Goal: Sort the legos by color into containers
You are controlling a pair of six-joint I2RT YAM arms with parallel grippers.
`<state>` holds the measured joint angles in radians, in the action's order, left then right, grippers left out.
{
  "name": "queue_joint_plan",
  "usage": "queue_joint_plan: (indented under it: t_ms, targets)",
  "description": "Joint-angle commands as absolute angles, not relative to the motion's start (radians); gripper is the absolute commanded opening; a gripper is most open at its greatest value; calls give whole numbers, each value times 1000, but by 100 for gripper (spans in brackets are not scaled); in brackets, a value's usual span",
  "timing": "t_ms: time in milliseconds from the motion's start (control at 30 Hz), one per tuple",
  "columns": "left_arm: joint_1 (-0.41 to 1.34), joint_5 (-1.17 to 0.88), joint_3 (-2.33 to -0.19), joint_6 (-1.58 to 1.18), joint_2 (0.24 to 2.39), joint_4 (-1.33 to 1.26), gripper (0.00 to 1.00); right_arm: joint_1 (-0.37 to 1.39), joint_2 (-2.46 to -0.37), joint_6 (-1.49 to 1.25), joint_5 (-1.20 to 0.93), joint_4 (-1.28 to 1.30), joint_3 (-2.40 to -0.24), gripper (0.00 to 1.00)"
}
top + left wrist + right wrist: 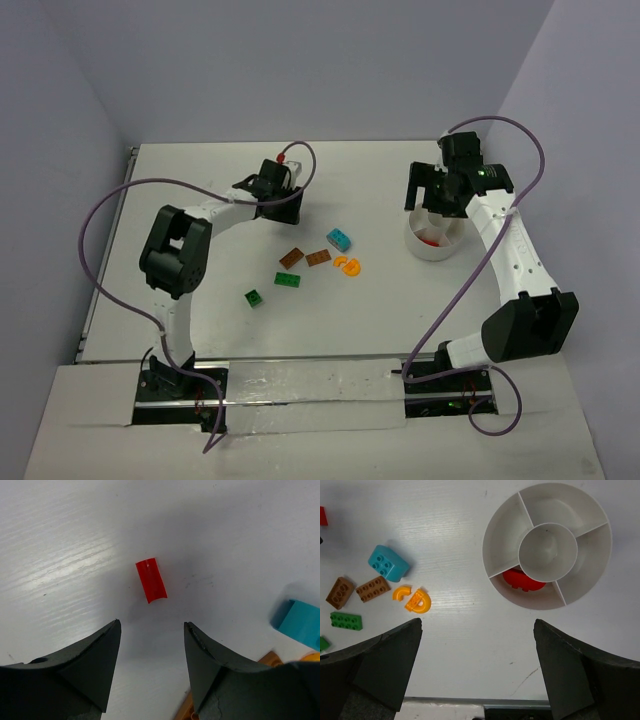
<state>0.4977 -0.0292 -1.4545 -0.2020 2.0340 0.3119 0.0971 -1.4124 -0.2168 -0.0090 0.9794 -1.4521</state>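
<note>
Inside the divided bowl (501,545) sat one red lego (520,579); teal, brown, orange and green legos (372,588) lay unsorted on the surface (465,645). Left tool (151,623), half-open, empty, faced a red piece (151,580); right tool (478,621) gaped empty.

A brick (521,579) sits in one bowl (501,545) compartment, perhaps partly under the hub; other bricks (372,588) lie leftward.

Small red lego (151,580) on white table (60,535), just beyond the parted left end effector (151,624)
</note>
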Motion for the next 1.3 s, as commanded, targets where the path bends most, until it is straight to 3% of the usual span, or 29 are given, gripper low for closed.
queue_joint_plan:
  t_ms: [0,667,900,1067,1267]
  targets:
    - [508,-23,-1520,-233,2068,290,63,89,-1407,-201,-17,939,-1445,100]
    - [563,170,-1660,-241,2221,367,36,89,-1417,-187,-38,925,-1434,100]
    - [562,188,-1696,-249,2253,396,36,91,-1416,-184,-57,921,-1430,100]
    - [563,169,-1711,-259,2266,414,52,91,-1416,-183,-60,922,-1431,100]
    - [557,168,-1723,-272,2277,428,51,91,-1423,-183,-68,921,-1431,100]
